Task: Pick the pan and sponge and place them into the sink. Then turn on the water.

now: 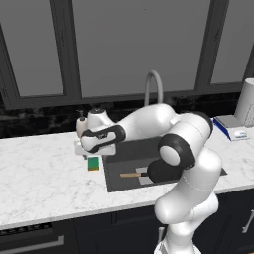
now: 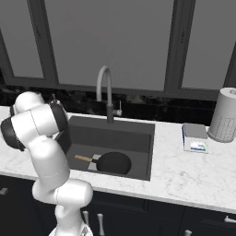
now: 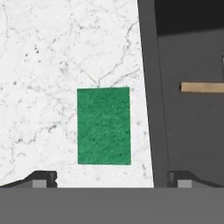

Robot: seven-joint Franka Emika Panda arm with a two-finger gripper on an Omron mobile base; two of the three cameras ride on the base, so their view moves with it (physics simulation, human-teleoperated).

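The green sponge (image 3: 103, 126) lies flat on the white marble counter, just left of the sink's rim (image 3: 151, 109). My gripper (image 3: 111, 179) hangs straight above it, open, one dark fingertip (image 3: 43, 178) on either side and nothing between them. From the left base view the sponge (image 1: 93, 163) sits right under my hand. The black pan (image 2: 113, 162) rests on the bottom of the dark sink (image 2: 115, 133), its wooden handle (image 1: 130, 174) pointing left. Water is out of view at the arched faucet (image 2: 105, 87).
A beige soap dispenser (image 1: 82, 126) stands behind my hand by the sink's left corner. On the counter to the right are a blue-and-white box (image 2: 196, 137) and a paper towel roll (image 2: 224, 115). Dark-framed windows run along the back wall.
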